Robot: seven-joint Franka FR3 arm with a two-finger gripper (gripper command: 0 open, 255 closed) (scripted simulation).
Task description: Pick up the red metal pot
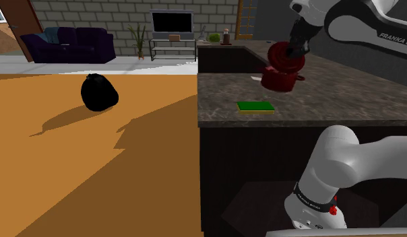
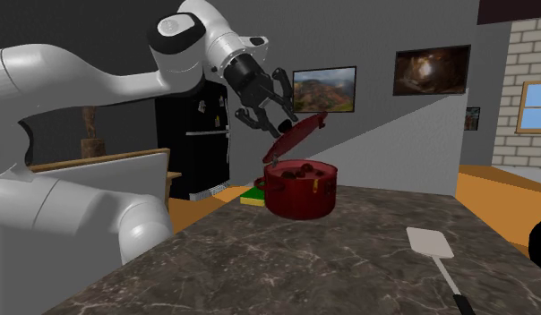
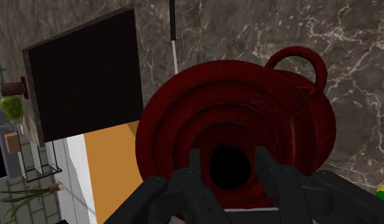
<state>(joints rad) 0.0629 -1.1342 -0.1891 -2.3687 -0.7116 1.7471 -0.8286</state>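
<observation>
In the second exterior view the white arm comes in from the left and bends down to the end effector, which is closed on the lid. In the wrist view its two black fingers stand a little apart and press either side of the lid's dark knob. The red lid is held tilted: its low edge sits at the left rim of the pot and its high edge rises to the right, leaving the mouth partly uncovered. The red pot appears to rest on the dark marbled tabletop, below and slightly right of the end effector. It is round and squat, its axis upright and its mouth facing up. One loop handle juts out sideways past the lid's edge. A green and yellow sponge lies just beside the pot on its left, slightly farther back. A white spatula lies well apart to the right, nearer, its handle pointing toward the near edge. In the shoulder view, black lettering on the upper arm at far right reads "FRANKA E", cut off by the edge.
</observation>
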